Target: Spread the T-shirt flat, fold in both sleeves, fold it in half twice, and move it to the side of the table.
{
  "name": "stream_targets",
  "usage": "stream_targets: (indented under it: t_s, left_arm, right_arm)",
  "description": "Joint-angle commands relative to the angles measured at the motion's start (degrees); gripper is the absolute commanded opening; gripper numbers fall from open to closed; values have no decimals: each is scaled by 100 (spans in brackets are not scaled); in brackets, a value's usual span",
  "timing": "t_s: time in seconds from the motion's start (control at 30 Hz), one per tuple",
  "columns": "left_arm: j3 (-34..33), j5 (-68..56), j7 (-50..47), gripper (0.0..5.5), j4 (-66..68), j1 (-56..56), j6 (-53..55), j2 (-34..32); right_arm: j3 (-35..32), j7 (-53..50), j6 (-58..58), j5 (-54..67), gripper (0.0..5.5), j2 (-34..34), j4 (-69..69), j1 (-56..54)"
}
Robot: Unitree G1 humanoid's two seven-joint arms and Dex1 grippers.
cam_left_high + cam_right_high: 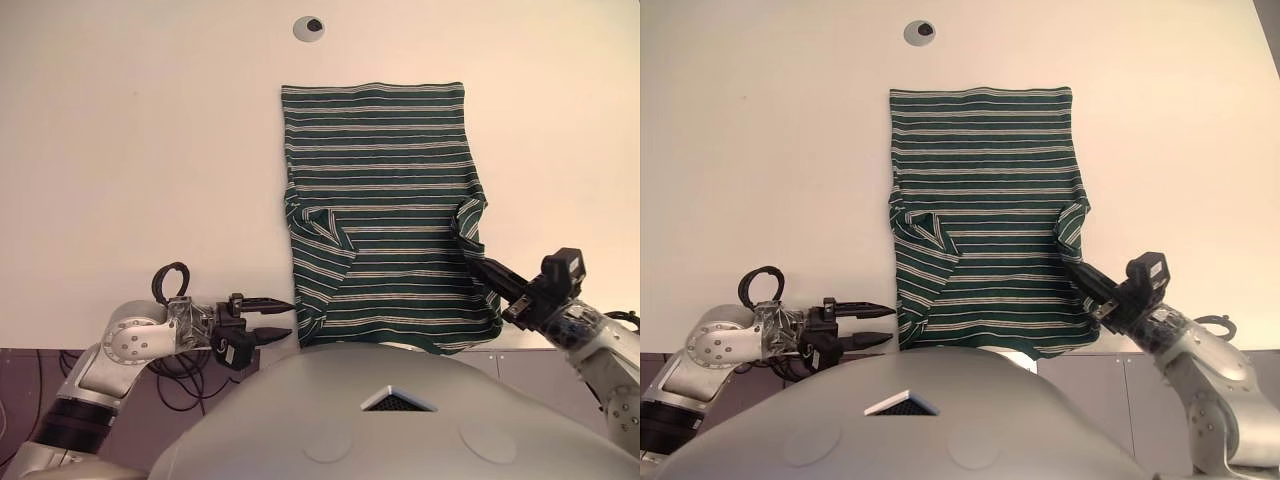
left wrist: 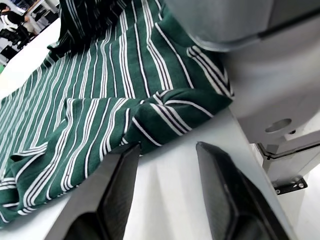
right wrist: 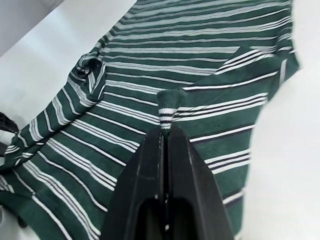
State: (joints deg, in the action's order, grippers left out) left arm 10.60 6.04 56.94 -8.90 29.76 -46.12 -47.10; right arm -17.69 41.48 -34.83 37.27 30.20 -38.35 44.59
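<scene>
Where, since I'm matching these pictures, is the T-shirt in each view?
Left eye view: T-shirt centre, slightly right.
Right eye view: T-shirt centre.
Left wrist view: T-shirt just beyond the open left gripper.
Right wrist view: T-shirt spread beyond the right gripper, which pinches it.
Shared landmark: the white table underneath.

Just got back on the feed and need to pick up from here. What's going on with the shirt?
The robot is partway through folding a green striped T-shirt lying on the white table. Both sleeves look turned in over the body. The right gripper is shut on a pinch of fabric at the right sleeve. The left gripper sits open beside the shirt's near left corner, holding nothing. The halving folds are not yet done.
</scene>
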Motion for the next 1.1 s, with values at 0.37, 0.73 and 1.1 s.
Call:
stream_targets:
  t_s: [0.37, 0.73, 1.1]
  left_arm:
    - [546, 730, -623, 203, 549, -388, -562, -192]
    - [854, 1433, -1423, 203, 850, -547, -1362, -83]
    - [1119, 2123, -1895, 149, 1369, -843, -1753, -140]
  right_arm:
    - [-91, 607, 497, -11, 164, 371, -463, 140]
    - [-1286, 2230, 4056, -1595, 164, 660, 2031, -142]
    - [-935, 1581, 9409, -5082, 166, 1597, 4602, -505]
